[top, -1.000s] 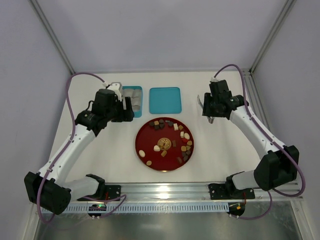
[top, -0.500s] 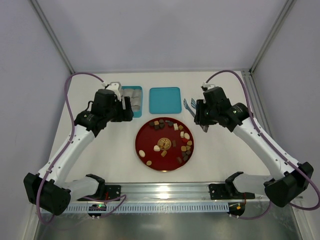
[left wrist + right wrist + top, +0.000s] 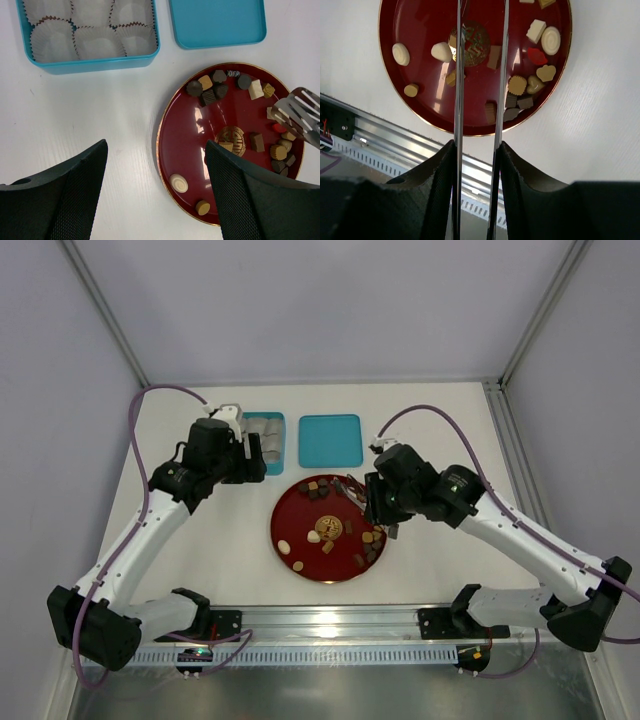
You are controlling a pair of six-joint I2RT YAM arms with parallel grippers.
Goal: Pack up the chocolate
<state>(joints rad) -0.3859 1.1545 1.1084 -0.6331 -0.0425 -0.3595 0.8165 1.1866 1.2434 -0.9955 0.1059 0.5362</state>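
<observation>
Bite-size chocolate pieces (image 3: 257, 142), dark brown, tan and creamy white, round, oval or square, lie loose and scattered midway between the counter's side edges, nearer its near edge.

One red plate (image 3: 185, 135), one gold emblem (image 3: 236, 135) on it. Chocolate pieces (image 3: 178, 183) on the plate: about 24, exact count unsure since one pair of metal tongs (image 3: 295, 107) covers a few. Roughly five are creamy white, one red, the rest tan or dark brown. One teal box (image 3: 95, 65), six white paper cups (image 3: 95, 42) showing in it, box cut by the frame edge. One teal lid (image 3: 217, 22). Two arms: left arm (image 3: 130, 550), right arm (image 3: 530, 545).
</observation>
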